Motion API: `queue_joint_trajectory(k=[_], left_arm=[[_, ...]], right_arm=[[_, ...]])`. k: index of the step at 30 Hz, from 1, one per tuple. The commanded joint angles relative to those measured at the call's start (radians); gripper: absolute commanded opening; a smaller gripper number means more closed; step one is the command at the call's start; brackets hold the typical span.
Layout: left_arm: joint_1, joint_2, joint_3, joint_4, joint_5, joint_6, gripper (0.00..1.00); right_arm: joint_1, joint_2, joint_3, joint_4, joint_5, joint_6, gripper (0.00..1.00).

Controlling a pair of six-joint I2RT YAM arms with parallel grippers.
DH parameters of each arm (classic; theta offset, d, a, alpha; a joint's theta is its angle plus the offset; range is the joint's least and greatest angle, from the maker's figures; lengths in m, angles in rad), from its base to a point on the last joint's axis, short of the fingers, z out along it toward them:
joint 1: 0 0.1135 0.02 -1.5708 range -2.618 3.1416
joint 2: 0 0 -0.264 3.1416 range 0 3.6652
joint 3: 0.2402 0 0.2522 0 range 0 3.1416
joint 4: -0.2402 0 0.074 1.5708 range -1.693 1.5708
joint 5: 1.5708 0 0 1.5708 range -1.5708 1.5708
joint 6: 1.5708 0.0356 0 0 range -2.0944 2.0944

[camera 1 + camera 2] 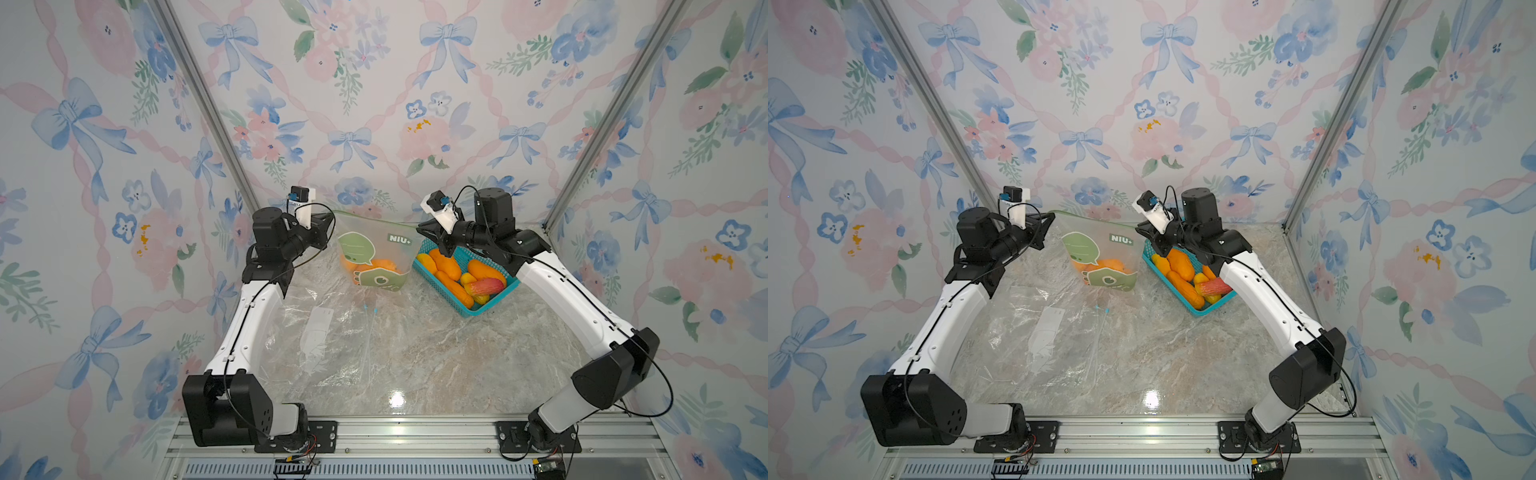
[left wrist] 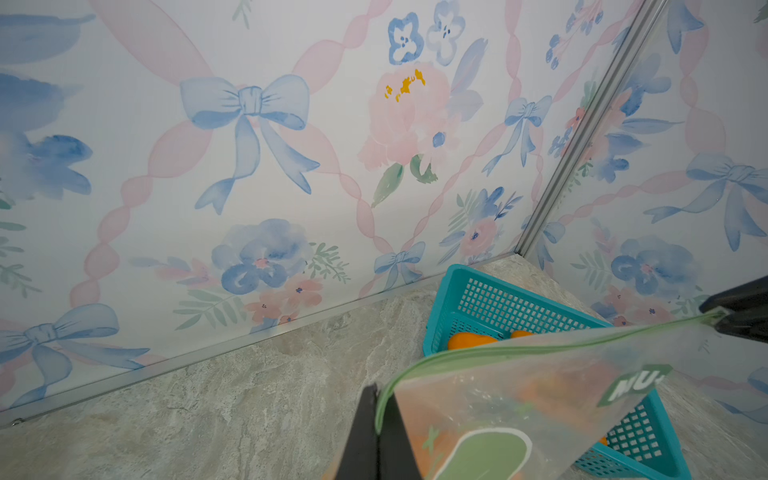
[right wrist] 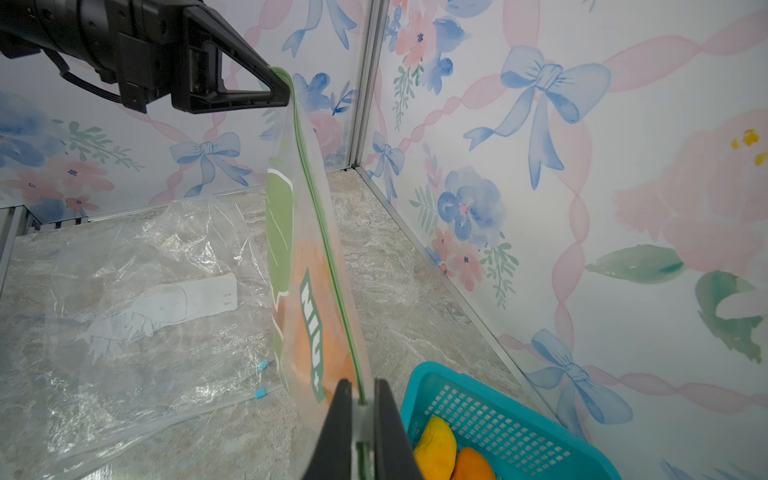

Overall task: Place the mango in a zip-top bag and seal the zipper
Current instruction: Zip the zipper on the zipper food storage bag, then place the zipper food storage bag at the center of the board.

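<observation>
Translucent zip-top bag (image 1: 376, 245) with green print hangs upright, green zipper (image 2: 540, 344) taut on top; orange mango (image 1: 384, 265) inside at the bottom.

In a top view, the left arm (image 1: 253, 316) is extended from the lower left of the frame and bent inward toward the centre. The right arm (image 1: 569, 299) is mirrored from the lower right. The left tool (image 1: 331, 217) is clamped on one top corner of the zip-top bag (image 1: 374, 249), the right tool (image 1: 420, 227) on the opposite corner. In the right wrist view its fingers (image 3: 338, 424) are slightly apart, with the end of the green zipper between.
</observation>
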Motion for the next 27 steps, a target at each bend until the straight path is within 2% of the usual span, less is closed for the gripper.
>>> queue_joint_trajectory(k=[1,14,21,27], left_arm=[[0.036,0.023,0.038,0.013,-0.095,-0.016,0.0],[0.04,0.1,0.038,0.049,-0.184,0.046,0.0],[0.036,0.197,0.016,0.087,-0.149,0.028,0.0],[0.035,0.293,-0.003,0.108,-0.178,0.001,0.0]], right_arm=[[-0.014,0.064,0.056,0.03,0.016,0.054,0.0],[0.045,0.363,0.375,0.039,0.037,0.128,0.0],[0.043,0.485,0.467,0.035,0.029,0.171,0.0],[0.034,0.561,0.492,0.008,0.036,0.19,0.01]])
